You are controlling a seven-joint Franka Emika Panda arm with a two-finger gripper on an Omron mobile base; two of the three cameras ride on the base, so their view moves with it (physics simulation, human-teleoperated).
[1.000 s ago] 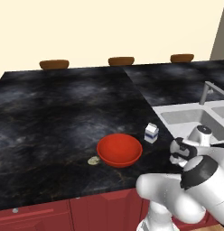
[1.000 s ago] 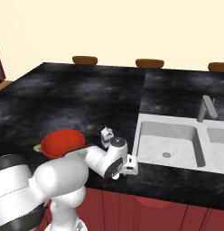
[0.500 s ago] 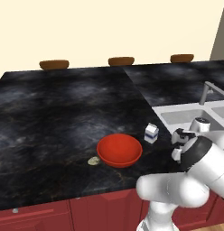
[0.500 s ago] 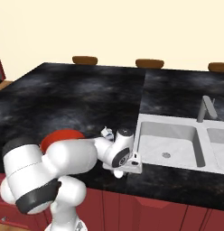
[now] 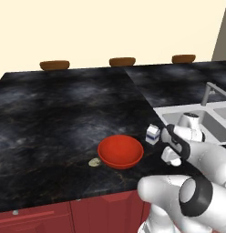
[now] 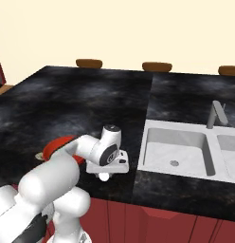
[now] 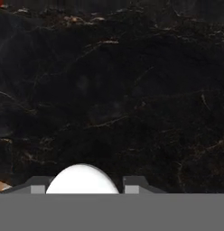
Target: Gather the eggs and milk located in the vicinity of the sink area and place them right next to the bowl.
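Left base view: the red bowl [image 5: 120, 151] sits on the black counter [image 5: 64, 113]. The speckled thing [image 5: 94, 162] lies just beside the bowl's left rim. The milk [image 5: 152, 134] stands upright just right of the bowl, between it and the sink [image 5: 197, 119]. The gripper [image 5: 172, 157] hangs low over the counter right of the bowl, in front of the milk; the arm hides its jaws here.

Right base view: the gripper [image 6: 105, 174] points down at the counter between the bowl [image 6: 60, 144] and the sink [image 6: 176, 152], with the white egg [image 6: 104, 176] at its tip. The faucet [image 6: 215, 114] rises behind the basin.

Hand view: the white egg [image 7: 82, 180] sits between the two fingertips [image 7: 38, 184], jaws narrowed onto it, above dark counter.
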